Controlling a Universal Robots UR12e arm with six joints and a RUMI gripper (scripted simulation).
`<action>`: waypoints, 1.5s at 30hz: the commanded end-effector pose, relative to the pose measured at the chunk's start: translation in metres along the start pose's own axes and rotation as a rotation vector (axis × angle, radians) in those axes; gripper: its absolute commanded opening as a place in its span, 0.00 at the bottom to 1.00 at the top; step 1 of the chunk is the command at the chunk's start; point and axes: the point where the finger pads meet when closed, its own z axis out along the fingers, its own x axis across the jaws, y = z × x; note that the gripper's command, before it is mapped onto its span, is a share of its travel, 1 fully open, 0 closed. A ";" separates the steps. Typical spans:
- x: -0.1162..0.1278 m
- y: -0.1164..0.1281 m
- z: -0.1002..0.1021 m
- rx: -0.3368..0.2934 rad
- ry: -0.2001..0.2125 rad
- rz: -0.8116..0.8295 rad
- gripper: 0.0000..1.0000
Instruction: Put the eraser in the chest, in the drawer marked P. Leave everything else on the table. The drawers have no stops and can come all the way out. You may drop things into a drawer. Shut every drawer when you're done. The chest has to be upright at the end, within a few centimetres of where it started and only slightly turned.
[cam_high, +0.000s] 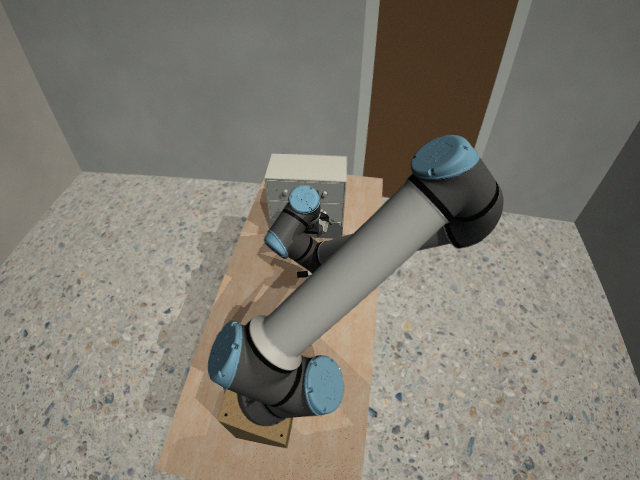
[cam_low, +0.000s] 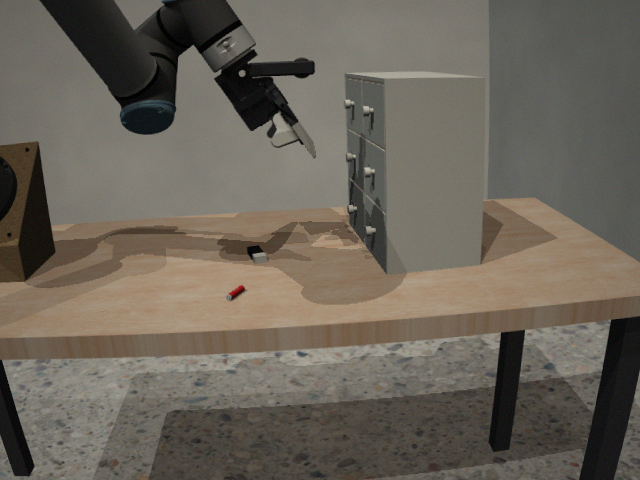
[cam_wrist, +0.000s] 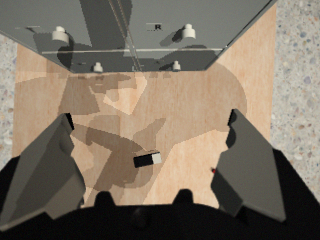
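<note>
The eraser (cam_low: 257, 254) is a small black and white block lying on the table, a little way in front of the chest; it also shows in the wrist view (cam_wrist: 147, 159) and in the top view (cam_high: 301, 274). The grey chest (cam_low: 413, 170) stands upright on the table with all its drawers shut. In the wrist view one drawer front carries the letter R (cam_wrist: 158, 27); I see no drawer marked P. My gripper (cam_low: 302, 142) is open and empty, high above the table, tilted down, short of the chest front. In the wrist view the gripper (cam_wrist: 150, 155) frames the eraser far below.
A small red cylinder (cam_low: 235, 292) lies on the table nearer the front edge; it also peeks out in the wrist view (cam_wrist: 213, 171). The arm's wooden base block (cam_low: 20, 211) stands at the table's left end. The table's edges are close on both sides of the chest.
</note>
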 end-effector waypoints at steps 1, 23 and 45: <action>0.000 0.000 -0.005 -0.058 -0.004 0.002 1.00; 0.000 0.003 -0.023 -0.234 -0.004 0.002 1.00; 0.000 0.006 -0.040 -0.386 -0.004 0.002 1.00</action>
